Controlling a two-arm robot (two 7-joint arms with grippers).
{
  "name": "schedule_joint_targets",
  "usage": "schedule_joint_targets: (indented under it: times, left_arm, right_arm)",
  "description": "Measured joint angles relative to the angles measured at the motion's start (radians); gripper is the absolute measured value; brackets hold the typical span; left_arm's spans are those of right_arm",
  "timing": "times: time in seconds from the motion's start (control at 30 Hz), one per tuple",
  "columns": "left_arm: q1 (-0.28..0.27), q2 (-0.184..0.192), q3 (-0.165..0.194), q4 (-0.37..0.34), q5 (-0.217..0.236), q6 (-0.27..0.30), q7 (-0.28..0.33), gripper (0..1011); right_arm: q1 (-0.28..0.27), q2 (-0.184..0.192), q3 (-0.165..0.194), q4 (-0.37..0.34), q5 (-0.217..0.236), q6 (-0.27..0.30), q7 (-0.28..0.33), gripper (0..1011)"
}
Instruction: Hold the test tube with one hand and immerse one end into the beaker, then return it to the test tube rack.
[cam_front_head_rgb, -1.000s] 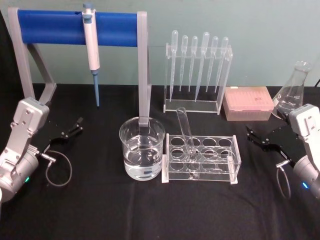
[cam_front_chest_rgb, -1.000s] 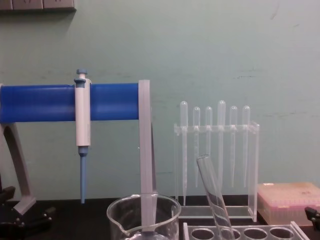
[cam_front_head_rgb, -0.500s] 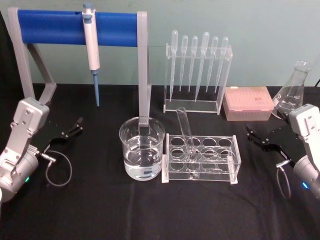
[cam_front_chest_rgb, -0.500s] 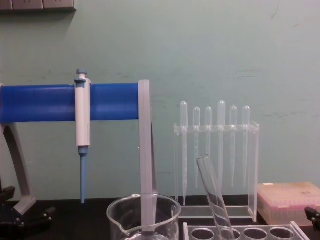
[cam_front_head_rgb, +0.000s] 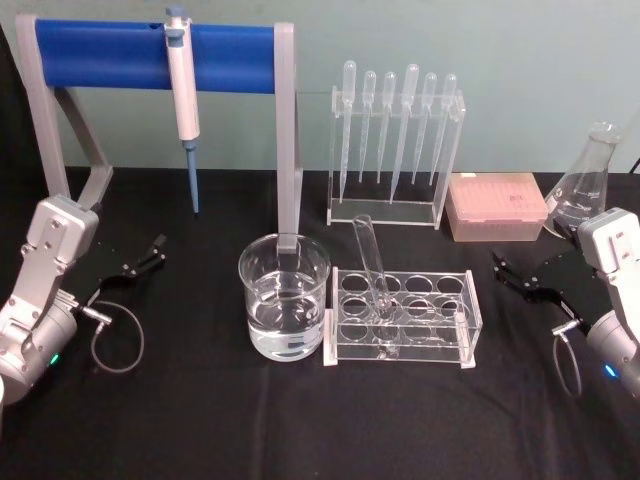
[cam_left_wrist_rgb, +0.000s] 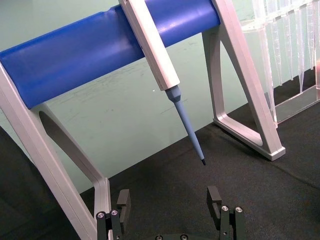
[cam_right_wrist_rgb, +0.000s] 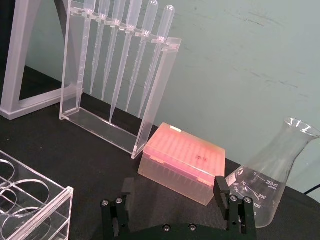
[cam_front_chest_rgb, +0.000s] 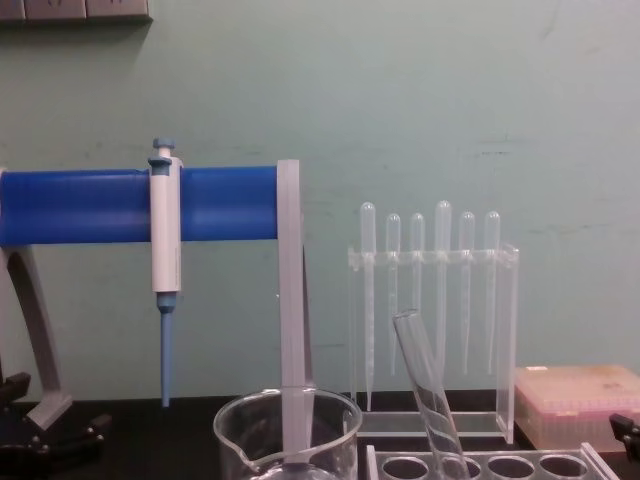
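Nothing has moved in the last second, so the task seems not yet started: the test tube (cam_front_head_rgb: 372, 268) leans in the rack (cam_front_head_rgb: 452, 338) just beside the beaker (cam_front_head_rgb: 284, 300), while the left gripper (cam_front_head_rgb: 143, 256) and the right gripper (cam_front_head_rgb: 508, 272) rest wide open and empty near the two sides of the bench (cam_front_head_rgb: 200, 420), touching nothing as far as I can see.

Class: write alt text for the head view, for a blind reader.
A wide clear glass test tube leans in a clear plastic rack beside a clear glass beaker of liquid; the black left pincer and right pincer, both open, flank them.
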Motion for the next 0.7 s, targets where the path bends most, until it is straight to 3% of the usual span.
schedule_joint_targets:
  times: [0.3,0.53,0.7]
  left_arm:
    - [0.0,0.0,0.0,0.0,0.0,0.0,0.0,1000]
    - [0.0,0.0,0.0,0.0,0.0,0.0,0.0,1000]
    - [0.0,0.0,0.0,0.0,0.0,0.0,0.0,1000]
  right_arm:
    - [-0.011,0.004,0.006,-0.014,-0.002,0.0,-0.002,1002]
    - [-0.142,0.051,0.048,-0.156,-0.017,-0.004,-0.045,1003]
    - [-0.256,0.093,0.077,-0.303,-0.009,0.02,-0.059,1002]
